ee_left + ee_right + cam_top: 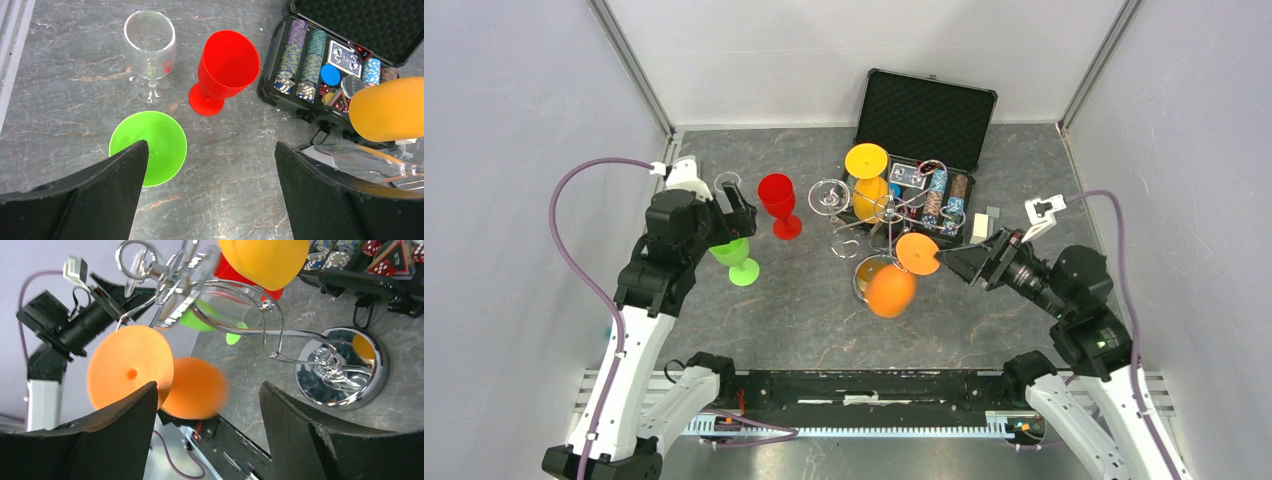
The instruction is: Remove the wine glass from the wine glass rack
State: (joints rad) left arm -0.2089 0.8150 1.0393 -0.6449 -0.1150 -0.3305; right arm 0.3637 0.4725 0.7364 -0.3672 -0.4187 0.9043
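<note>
Right gripper (207, 388): jaws spread wide, gripping nothing we can make out. The round foot of the orange plastic wine glass (894, 284) lies just beside one finger's inner face; touching or apart, we cannot tell. The glass is tipped, bowl low, on the near side of the shiny chrome wire glass rack (345, 392). Whether its stem sits in a curled arm is hidden from us.

A yellow-orange plastic wine glass (868, 190) hangs foot-up on the rack's far side.

Left gripper (211, 146): also wide and holding nothing. It hovers over the green plastic wine glass (156, 139), which stands on the grey marbled table (804, 320) near the red plastic wine glass (226, 65) and the clear wine glass (150, 44).

Step in hand, as we judge it: taking hold of the orange glass. We would centre the stem, not the foot's rim, between the fingers and close firmly. Then we would draw the glass along the wire arm toward its open end rather than straight up, since the foot could catch on the loop. The rack looks light, so we would watch it for tipping.
</note>
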